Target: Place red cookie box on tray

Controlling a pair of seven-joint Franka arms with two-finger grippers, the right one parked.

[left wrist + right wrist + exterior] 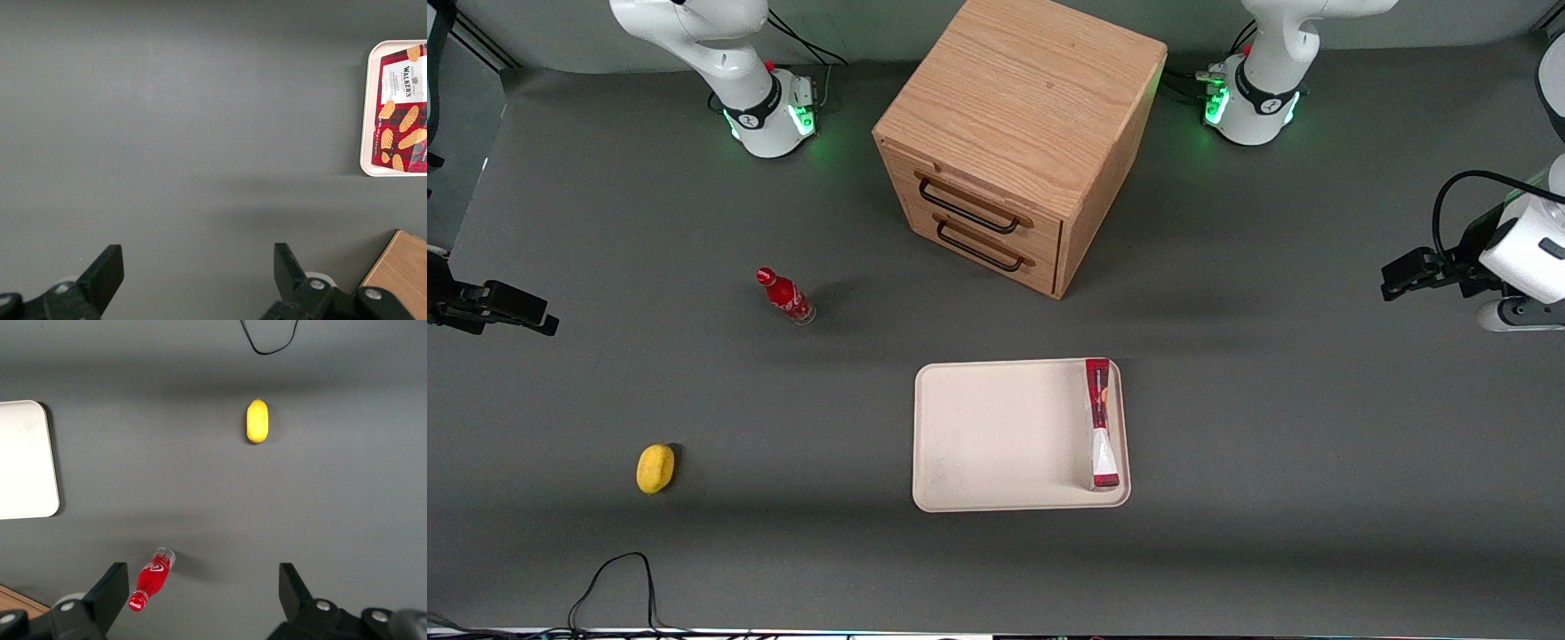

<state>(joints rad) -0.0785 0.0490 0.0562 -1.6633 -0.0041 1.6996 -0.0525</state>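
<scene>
One yellow fruit [655, 468] lies toward the parked arm's end of the surface [1316, 462], a red bottle [785, 296] farther back. Mid-surface, the red cookie box [1101, 423] rests on the tray [996, 436]. Well apart, the tool [1392, 283] hangs released, grasping nothing.

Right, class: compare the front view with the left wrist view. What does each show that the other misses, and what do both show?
Only the front view shows the red bottle, the yellow lemon and the cabinet's drawers.

Only the left wrist view shows the printing on the cookie box, and the claw open over bare table.

Both show the cookie box lying on the tray, along its edge toward the working arm's end, and part of the wooden cabinet.
</scene>
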